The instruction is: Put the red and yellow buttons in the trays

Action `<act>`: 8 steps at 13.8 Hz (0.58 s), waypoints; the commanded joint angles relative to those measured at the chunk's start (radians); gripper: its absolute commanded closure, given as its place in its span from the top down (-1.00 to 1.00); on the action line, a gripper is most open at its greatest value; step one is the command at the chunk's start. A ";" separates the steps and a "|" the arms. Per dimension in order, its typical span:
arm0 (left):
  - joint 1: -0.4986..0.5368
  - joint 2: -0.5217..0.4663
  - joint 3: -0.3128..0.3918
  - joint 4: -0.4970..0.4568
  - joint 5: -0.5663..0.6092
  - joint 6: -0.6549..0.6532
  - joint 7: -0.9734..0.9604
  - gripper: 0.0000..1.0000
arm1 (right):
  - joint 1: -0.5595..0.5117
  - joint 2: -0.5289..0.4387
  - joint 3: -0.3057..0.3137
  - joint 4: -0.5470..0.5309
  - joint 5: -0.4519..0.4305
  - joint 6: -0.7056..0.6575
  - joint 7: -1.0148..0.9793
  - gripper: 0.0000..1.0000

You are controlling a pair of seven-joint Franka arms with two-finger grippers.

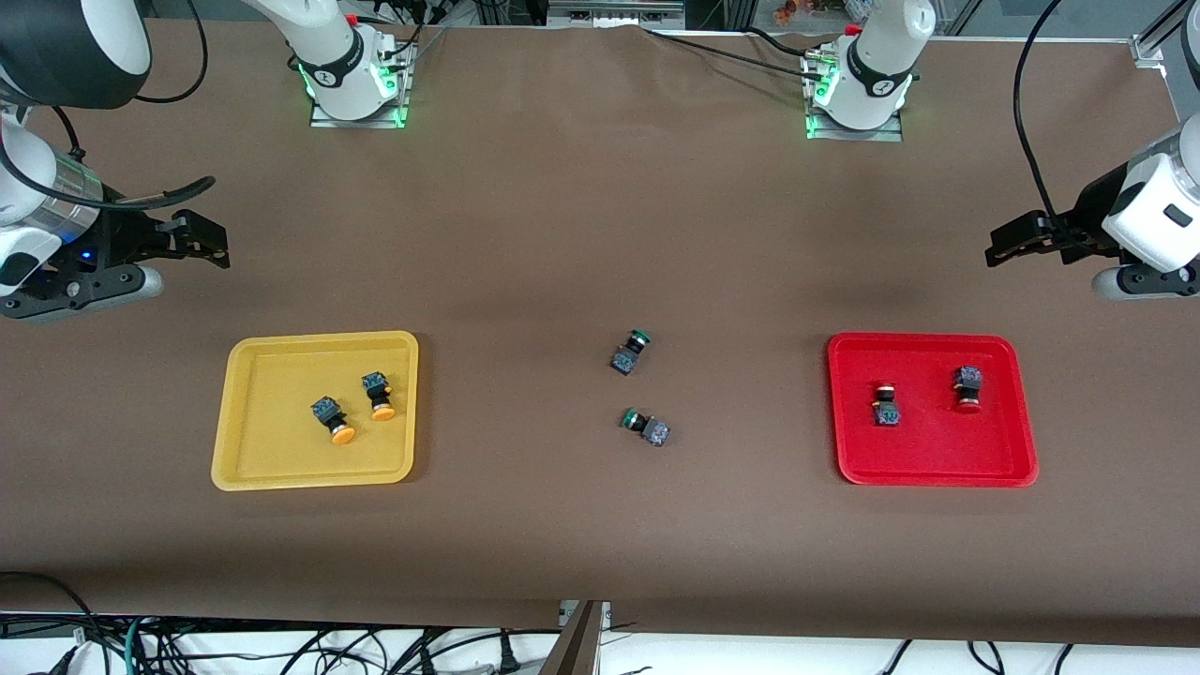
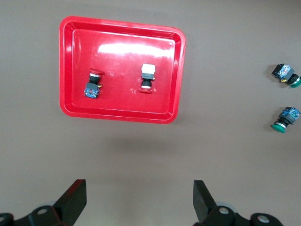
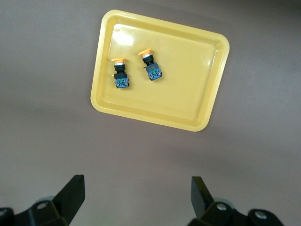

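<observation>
Two yellow-capped buttons lie in the yellow tray toward the right arm's end of the table. Two red-capped buttons lie in the red tray toward the left arm's end. My right gripper is open and empty, up over bare table by the yellow tray. My left gripper is open and empty, up over bare table by the red tray. The wrist views show the yellow buttons and the red buttons.
Two green-capped buttons lie on the brown table between the trays; the left wrist view also shows them. The arm bases stand along the table edge farthest from the front camera.
</observation>
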 commanded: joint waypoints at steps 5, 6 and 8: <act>0.005 0.082 0.008 0.133 0.004 -0.035 -0.005 1.00 | 0.001 0.011 0.003 0.040 -0.009 0.005 0.017 1.00; 0.003 0.084 0.006 0.135 0.005 -0.041 -0.005 1.00 | 0.002 0.015 0.004 0.040 -0.003 0.006 0.019 1.00; -0.003 0.085 0.005 0.135 0.030 -0.042 -0.005 1.00 | 0.002 0.015 0.005 0.045 -0.001 0.028 0.020 1.00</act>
